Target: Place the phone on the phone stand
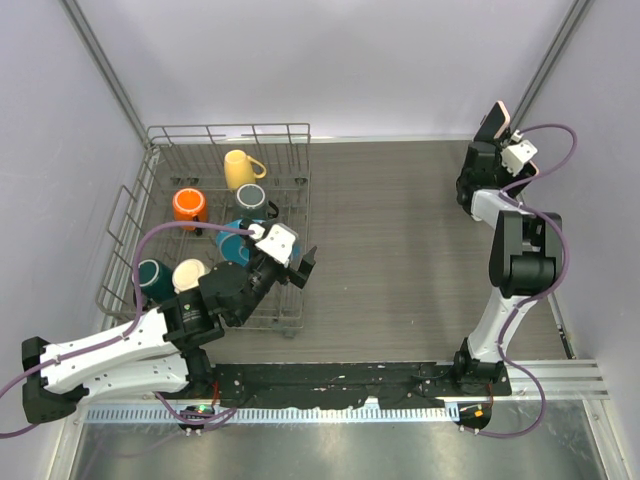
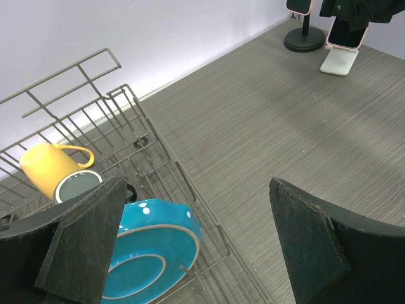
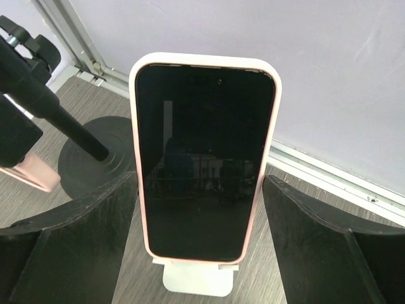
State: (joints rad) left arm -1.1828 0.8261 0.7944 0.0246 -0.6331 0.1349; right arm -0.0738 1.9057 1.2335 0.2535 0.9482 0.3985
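A phone (image 3: 202, 158) in a pink case, screen dark, stands upright on a small white stand (image 3: 196, 278). My right gripper (image 3: 199, 240) holds the phone, one finger on each side of it. The black phone stand (image 3: 95, 158), with a round disc base and a post, is just left of it. Another pink-cased phone (image 2: 297, 6) sits in its holder. The left wrist view shows both stands at its top right, the black one (image 2: 304, 41) and the white one (image 2: 338, 63). My left gripper (image 2: 196, 190) is open and empty over the rack's edge.
A wire dish rack (image 1: 300, 135) at the left holds a yellow mug (image 1: 240, 168), an orange mug (image 1: 188, 205), a blue bowl (image 2: 149, 247) and other cups. The back wall and right wall stand close behind the two stands.
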